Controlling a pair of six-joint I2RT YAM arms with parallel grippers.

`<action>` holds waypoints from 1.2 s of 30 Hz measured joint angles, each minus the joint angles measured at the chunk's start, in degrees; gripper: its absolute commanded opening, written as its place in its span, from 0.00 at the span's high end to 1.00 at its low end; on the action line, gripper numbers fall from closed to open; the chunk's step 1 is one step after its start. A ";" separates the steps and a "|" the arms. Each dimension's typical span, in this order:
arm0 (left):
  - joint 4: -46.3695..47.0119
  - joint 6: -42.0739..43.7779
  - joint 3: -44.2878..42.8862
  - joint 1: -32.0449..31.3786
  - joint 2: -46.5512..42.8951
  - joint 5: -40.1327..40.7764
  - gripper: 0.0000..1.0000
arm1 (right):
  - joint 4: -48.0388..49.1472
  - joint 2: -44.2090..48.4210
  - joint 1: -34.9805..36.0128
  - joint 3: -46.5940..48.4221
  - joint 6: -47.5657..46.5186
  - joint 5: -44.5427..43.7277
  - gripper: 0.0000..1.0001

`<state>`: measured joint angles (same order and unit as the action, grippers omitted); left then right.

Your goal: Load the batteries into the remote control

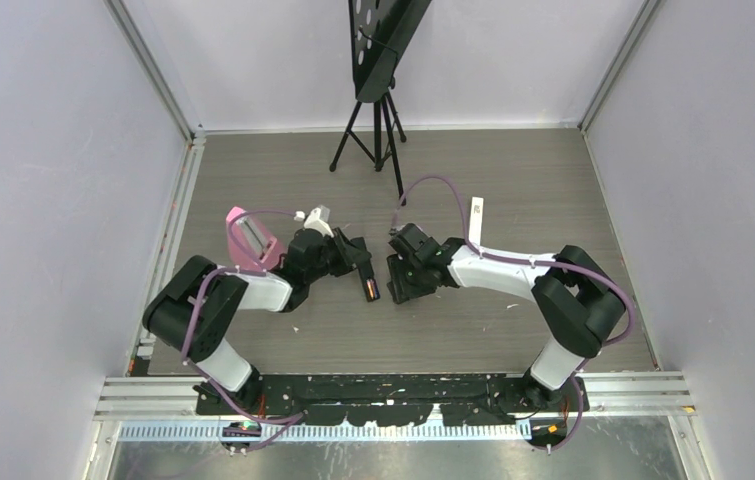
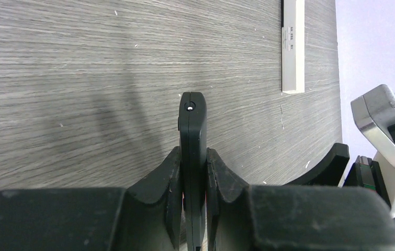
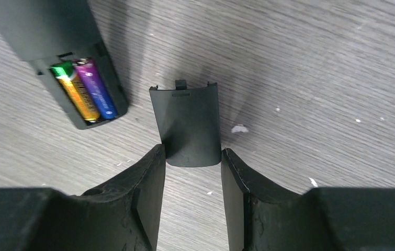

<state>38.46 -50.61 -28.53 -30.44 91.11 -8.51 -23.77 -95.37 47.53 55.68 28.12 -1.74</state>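
Left arm (image 1: 263,290) and right arm (image 1: 498,268) reach inward, left end effector (image 2: 192,157) pinched narrow, right end effector (image 3: 192,157) half spread.

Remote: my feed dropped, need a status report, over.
Left gripper shut on remote. Right gripper flanks the battery cover, grip unclear. Two batteries, orange-yellow and purple, seated in open bay. Nothing between cover and bay.

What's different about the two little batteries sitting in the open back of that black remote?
Colour: the orange-yellow battery has a green end; the purple battery shades to blue. Place: in the right wrist view the orange-yellow battery lies left, the purple battery right, nearer the detached cover. Shared: both look equally long and lie side by side, parallel, in the open compartment of the black remote.
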 measured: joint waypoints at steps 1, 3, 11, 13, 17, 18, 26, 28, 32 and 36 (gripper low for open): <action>0.39 -0.04 -0.09 -0.20 0.31 0.00 1.00 | 0.57 0.22 0.00 -0.22 0.48 0.52 0.64; 1.29 -0.11 -0.20 -0.46 0.83 0.00 1.00 | 1.90 0.42 0.00 -0.42 1.36 1.86 0.64; 4.81 -0.28 -0.20 -0.70 2.56 -0.11 1.00 | 8.13 1.11 0.04 -2.54 4.74 5.14 0.64; 5.29 -0.31 -0.20 -0.70 2.80 -0.09 1.00 | 9.55 1.25 0.04 -3.30 5.60 5.90 0.64; 5.60 -0.48 -0.20 -0.70 2.95 -0.09 1.00 | 11.72 1.27 0.04 -4.28 7.17 6.95 0.64; 5.62 -0.50 -0.20 -0.70 2.95 -0.07 1.00 | 12.33 1.27 0.04 -4.46 7.58 7.08 0.64; 5.68 -1.46 -0.20 -0.70 3.19 -0.07 1.00 | 16.44 1.27 0.04 -5.81 9.62 7.58 0.63; 5.68 -1.49 -0.20 -0.70 3.19 -0.07 1.00 | 17.27 1.27 0.04 -6.05 9.79 7.58 0.64; 5.75 -1.46 -0.15 -0.68 3.19 -0.04 1.00 | 19.89 1.27 0.04 -6.99 10.05 7.58 0.64; 6.47 -1.46 0.17 -0.66 3.17 0.48 1.00 | 23.02 1.27 0.04 -8.28 11.61 7.41 0.63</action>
<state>44.93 -52.07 -28.36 -31.09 94.28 -8.03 -0.75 -94.11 47.57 47.40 39.72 5.67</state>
